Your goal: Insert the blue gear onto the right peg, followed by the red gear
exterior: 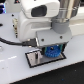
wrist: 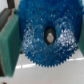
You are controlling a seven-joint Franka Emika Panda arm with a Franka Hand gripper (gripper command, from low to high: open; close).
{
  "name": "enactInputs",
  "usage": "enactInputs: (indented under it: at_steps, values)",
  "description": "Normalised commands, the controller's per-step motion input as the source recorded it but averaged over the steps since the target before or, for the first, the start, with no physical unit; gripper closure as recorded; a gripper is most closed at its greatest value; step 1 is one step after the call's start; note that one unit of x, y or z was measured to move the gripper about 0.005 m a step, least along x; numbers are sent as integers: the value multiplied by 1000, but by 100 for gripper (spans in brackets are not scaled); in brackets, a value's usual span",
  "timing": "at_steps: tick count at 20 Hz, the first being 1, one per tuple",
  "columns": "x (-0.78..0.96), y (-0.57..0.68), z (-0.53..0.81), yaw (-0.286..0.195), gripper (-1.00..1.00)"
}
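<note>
In the exterior view my hand (exterior: 50,48) hangs low over the black-bordered white rectangular plate (exterior: 34,59) on the white worktop (exterior: 15,70), at about five o'clock in the frame. Between my fingers sits the round, flat, bright-blue plastic gear with its toothed rim (exterior: 51,51), just above the plate. The thin dark grey upright pin I take for the right peg is hidden here behind the gear and hand, so I cannot say whether the gear is already on it. The red gear is not in sight.

In the wrist view the blue gear (wrist: 47,36) fills most of the frame, clamped flat between my two green finger pads (wrist: 8,42), which stand partly closed at nine and three o'clock against its rim. Through its centre hole shows a small light grey round shape, likely the peg tip (wrist: 50,36), sitting a touch towards three o'clock within the hole. I judge the gear's axis runs nearly in line with the peg, so the coming move is a straight push down with little sideways correction.
</note>
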Motion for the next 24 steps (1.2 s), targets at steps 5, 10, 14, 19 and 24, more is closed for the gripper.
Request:
enactInputs:
  at_steps: [5, 10, 14, 19, 24]
  values:
    - [161, 29, -119, 0, 100]
    - [82, 58, -57, 0, 100]
    - [29, 70, 25, 0, -100]
    - [12, 121, 181, 0, -100]
    - [-58, 135, 433, 0, -100]
